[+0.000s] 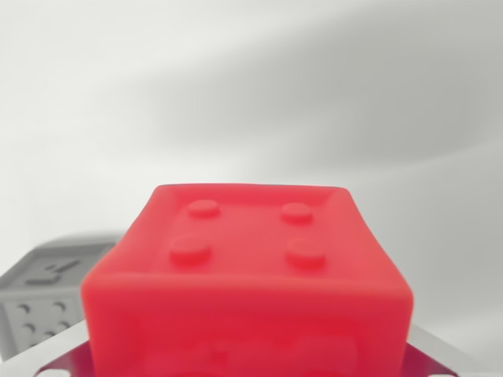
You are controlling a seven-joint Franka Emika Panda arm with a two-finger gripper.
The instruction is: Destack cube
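Wrist view: red cube (250,287) studded face up, no long axis; pincer state unclear.

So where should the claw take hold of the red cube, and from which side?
Probably by the red cube on its two upright side faces, at the wrist view's left and right, closing inward. Those look flat, while the top carries four raised studs and a lip. The grey cube sits behind on the wrist view's left, so watch clearance there. The claw's fingers cannot be clearly made out.

Grey cube (47,302) on white surface (314,94)
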